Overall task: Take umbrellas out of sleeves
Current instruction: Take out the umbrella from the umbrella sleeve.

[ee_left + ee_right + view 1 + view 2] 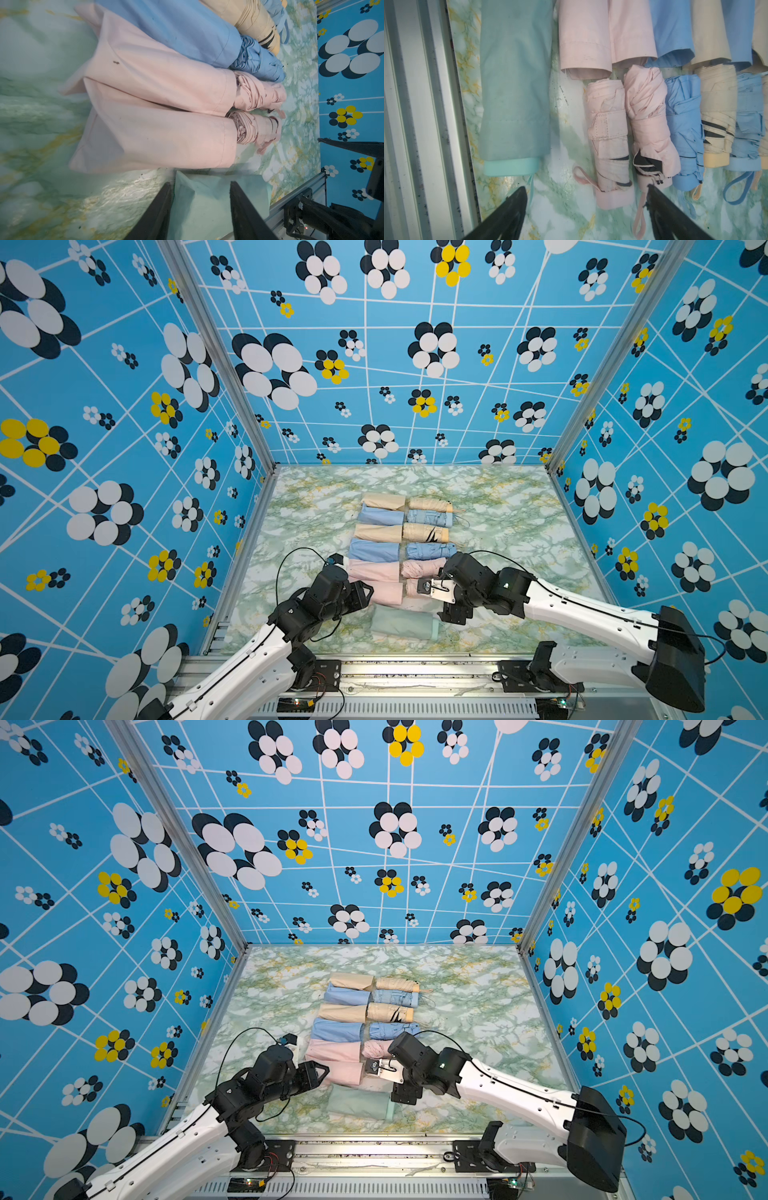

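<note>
Several empty sleeves lie in a column, each with its umbrella beside it on the right. Nearest the front, the mint green sleeve (401,622) (515,83) holds its umbrella, only the mint handle (511,166) showing. My left gripper (368,593) (200,187) is open at the left end of the front pink sleeve (384,592), with the mint sleeve's closed end (199,207) seen between its fingers. My right gripper (441,593) (586,189) stands wide open over the handle end of the front pink umbrella (608,135), gripping nothing.
Beige, blue and pink sleeves (338,1029) and umbrellas (390,1031) fill the rows behind. An aluminium rail (415,668) runs along the table's front edge just below the mint sleeve. Patterned walls enclose three sides. The right arm (332,218) shows in the left wrist view.
</note>
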You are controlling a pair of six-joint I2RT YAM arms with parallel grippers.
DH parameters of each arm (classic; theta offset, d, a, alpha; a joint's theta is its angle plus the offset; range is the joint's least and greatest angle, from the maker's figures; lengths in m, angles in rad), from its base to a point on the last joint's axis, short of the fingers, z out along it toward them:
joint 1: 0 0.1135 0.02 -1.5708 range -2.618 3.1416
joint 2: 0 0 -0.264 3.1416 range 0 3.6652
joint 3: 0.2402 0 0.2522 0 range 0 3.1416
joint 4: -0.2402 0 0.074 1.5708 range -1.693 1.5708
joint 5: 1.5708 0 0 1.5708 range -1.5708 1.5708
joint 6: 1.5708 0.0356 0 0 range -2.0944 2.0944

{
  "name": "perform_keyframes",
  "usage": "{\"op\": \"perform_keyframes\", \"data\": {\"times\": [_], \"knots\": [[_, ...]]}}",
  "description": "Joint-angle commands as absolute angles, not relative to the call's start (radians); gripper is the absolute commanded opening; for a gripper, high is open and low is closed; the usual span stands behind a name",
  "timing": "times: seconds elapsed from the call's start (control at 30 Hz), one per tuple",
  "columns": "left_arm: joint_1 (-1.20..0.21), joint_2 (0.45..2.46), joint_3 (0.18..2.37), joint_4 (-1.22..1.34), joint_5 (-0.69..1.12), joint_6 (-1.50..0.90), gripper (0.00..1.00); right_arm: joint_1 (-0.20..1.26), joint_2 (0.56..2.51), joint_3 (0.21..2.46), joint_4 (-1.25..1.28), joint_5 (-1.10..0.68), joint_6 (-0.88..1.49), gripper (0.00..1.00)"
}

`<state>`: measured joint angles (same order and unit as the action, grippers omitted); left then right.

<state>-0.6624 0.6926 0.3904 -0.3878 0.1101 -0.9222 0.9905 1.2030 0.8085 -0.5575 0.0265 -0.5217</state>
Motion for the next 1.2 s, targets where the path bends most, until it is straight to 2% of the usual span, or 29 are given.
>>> {"op": "perform_keyframes", "data": {"times": [0.0,0.4,0.57,0.6,1.0,1.17], "knots": [[-0.707,0.720,0.354,-0.326,0.076,-0.987,0.48,1.009,1.186,0.783,-0.595,-0.015,-0.479,0.91],[-0.782,0.874,0.322,-0.210,0.068,-1.022,0.48,1.061,1.236,0.748,-0.539,-0.034,-0.442,0.90],[-0.785,0.925,0.307,-0.162,0.067,-1.025,0.44,1.066,1.249,0.744,-0.541,-0.040,-0.442,0.89],[-0.787,0.936,0.307,-0.152,0.069,-1.026,0.39,1.066,1.249,0.740,-0.542,-0.041,-0.442,0.89],[-0.790,0.960,0.318,-0.152,0.039,-1.016,0.02,1.094,1.287,0.736,-0.543,-0.062,-0.420,0.88],[-0.790,0.906,0.327,-0.225,0.000,-1.003,0.00,1.104,1.305,0.738,-0.525,-0.079,-0.413,0.88]]}}
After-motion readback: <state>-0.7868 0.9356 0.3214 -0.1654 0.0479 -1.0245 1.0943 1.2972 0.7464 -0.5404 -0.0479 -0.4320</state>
